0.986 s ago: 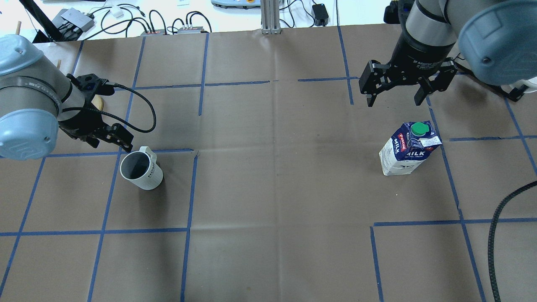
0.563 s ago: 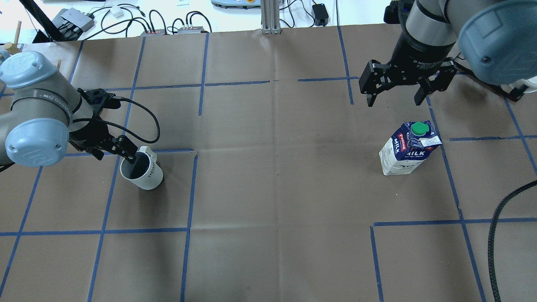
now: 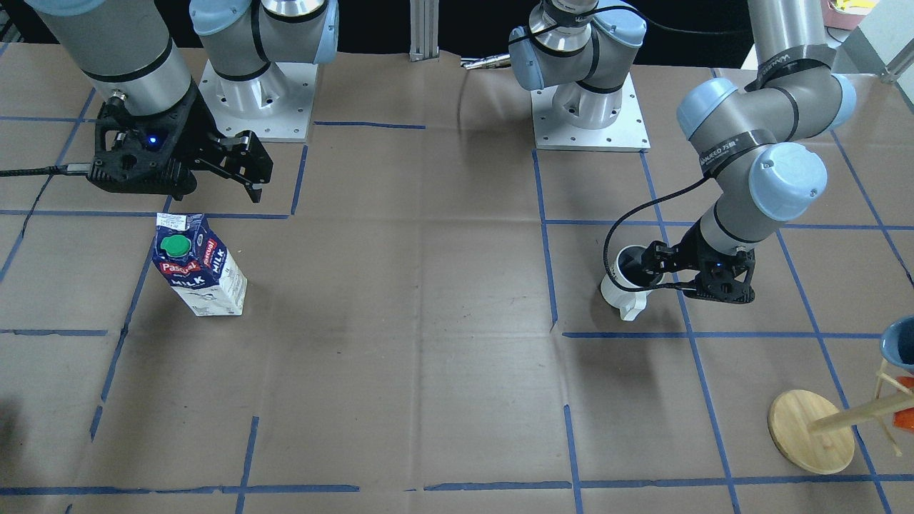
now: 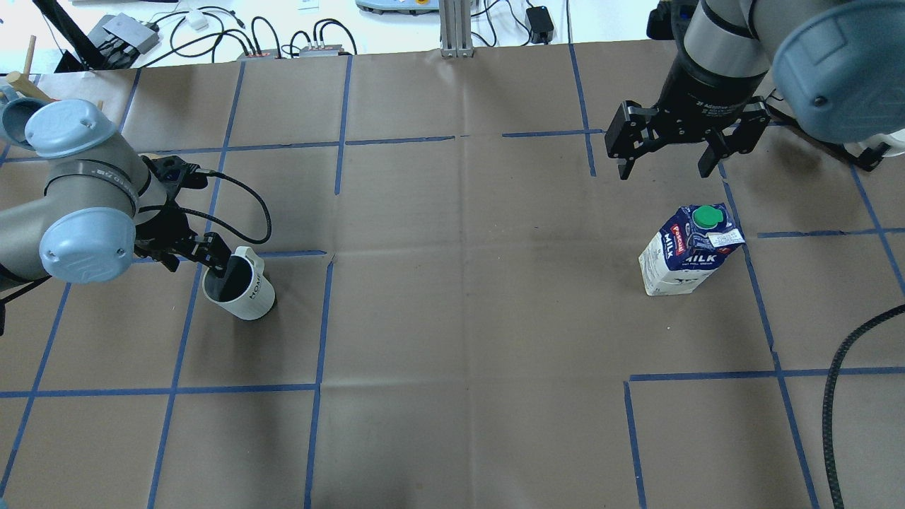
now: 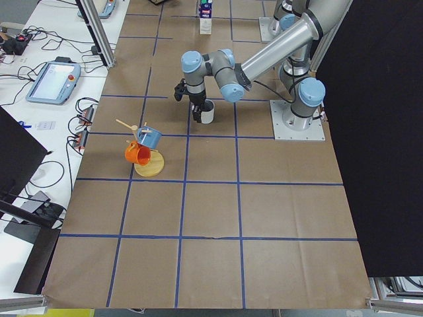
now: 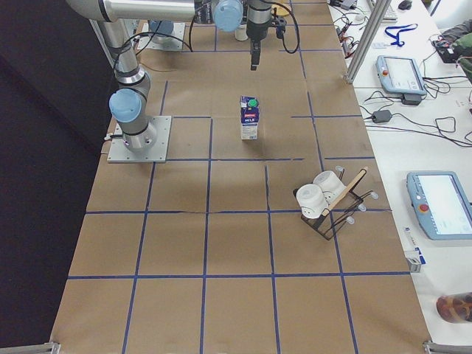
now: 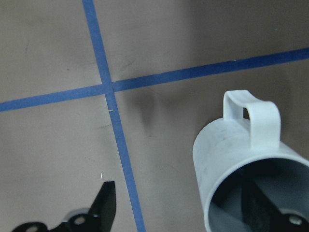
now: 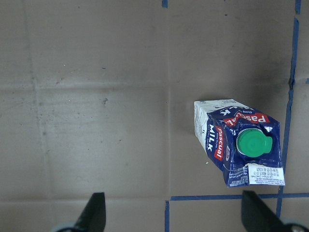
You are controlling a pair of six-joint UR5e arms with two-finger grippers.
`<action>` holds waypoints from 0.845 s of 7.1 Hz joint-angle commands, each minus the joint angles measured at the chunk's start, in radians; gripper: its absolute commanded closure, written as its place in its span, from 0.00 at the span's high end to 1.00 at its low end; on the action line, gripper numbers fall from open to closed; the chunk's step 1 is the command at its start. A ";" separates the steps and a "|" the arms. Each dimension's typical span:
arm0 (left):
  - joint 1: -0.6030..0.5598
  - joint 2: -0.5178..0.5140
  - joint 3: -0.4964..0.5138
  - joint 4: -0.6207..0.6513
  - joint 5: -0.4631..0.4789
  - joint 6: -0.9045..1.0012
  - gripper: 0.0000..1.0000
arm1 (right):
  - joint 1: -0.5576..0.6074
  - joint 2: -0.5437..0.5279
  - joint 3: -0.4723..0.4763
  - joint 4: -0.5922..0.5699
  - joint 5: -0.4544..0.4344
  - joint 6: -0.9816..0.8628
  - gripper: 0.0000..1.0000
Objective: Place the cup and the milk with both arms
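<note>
The white cup stands upright at the table's left, handle toward the far side; it also shows in the front view and the left wrist view. My left gripper is open and straddles the cup's wall, one finger inside the cup, the other outside it. The blue-and-white milk carton stands upright at the right. My right gripper is open and empty, hovering above the table just beyond the carton.
A wooden mug tree with a blue and an orange cup stands at the table's far left end. A black rack with white cups stands near the right end. A black cable hangs at the right.
My left arm has come forward and down to the cup, and one finger has gone into it. The right gripper, the cup and the milk have not moved.
</note>
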 commanded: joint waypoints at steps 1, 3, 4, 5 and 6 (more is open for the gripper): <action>-0.002 -0.004 -0.020 -0.007 -0.004 -0.020 0.63 | -0.001 -0.001 0.000 0.001 0.000 0.000 1.00; -0.002 -0.007 -0.020 -0.007 -0.008 -0.018 0.36 | 0.000 -0.001 0.000 0.000 0.000 0.000 1.00; -0.002 -0.007 -0.020 -0.007 -0.009 -0.020 0.27 | 0.000 -0.001 0.000 0.001 0.000 0.000 1.00; -0.003 -0.007 -0.018 -0.007 -0.009 -0.023 0.09 | -0.001 -0.001 0.000 0.000 0.000 0.000 1.00; -0.003 -0.004 -0.018 -0.007 -0.009 -0.023 0.00 | -0.001 0.001 0.000 0.001 0.000 0.000 1.00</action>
